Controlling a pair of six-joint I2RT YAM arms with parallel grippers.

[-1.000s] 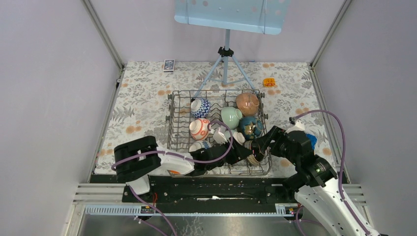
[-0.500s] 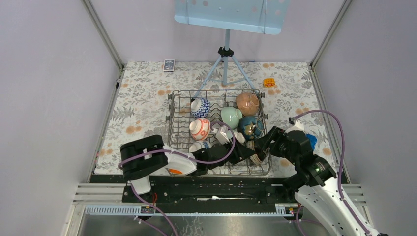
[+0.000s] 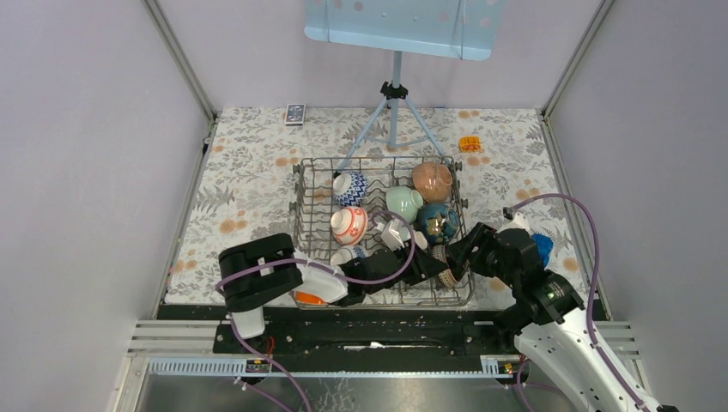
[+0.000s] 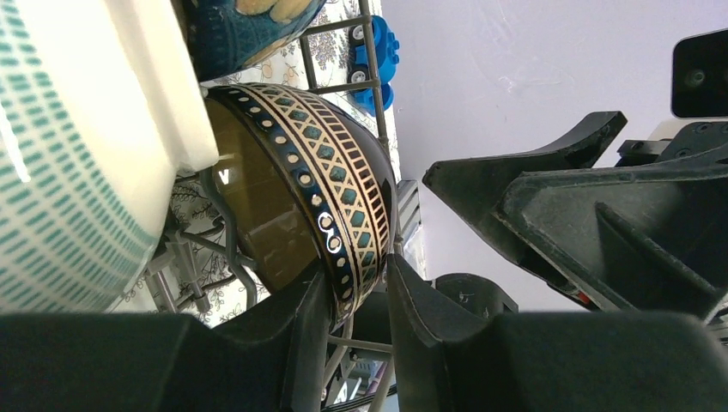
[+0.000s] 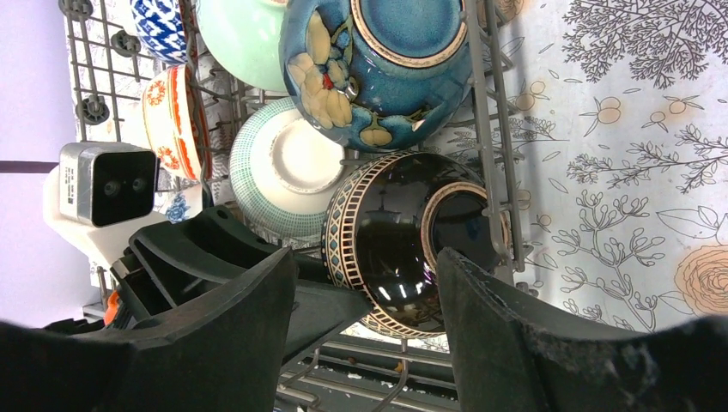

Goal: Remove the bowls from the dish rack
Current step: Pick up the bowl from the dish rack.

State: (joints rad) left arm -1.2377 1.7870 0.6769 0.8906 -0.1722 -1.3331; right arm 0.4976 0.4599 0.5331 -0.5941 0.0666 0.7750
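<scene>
The dish rack [image 3: 302, 215] holds several bowls: orange-brown [image 3: 431, 178], pale green [image 3: 403, 202], blue-and-white [image 3: 351, 187], red-and-white [image 3: 349, 225] and blue floral [image 3: 438, 221]. A dark brown bowl [image 4: 283, 215] with a patterned band stands on edge at the rack's near right corner [image 5: 395, 232]. My left gripper [image 4: 359, 283] is closing on its rim, one finger inside and one outside. My right gripper [image 5: 367, 257] hangs open over the same bowl, its fingers apart on either side. A white bowl with teal dots [image 5: 283, 172] leans beside it.
A blue-grey tripod stand [image 3: 393, 112] rises behind the rack. A blue toy [image 3: 541, 247] lies right of the rack by my right arm. A small orange object [image 3: 469, 143] and a dark card deck lie at the mat's far edge. Grey walls close both sides.
My left arm has swung a little to the right and its jaws have narrowed onto the dark bowl's rim. My right jaws have narrowed slightly.
</scene>
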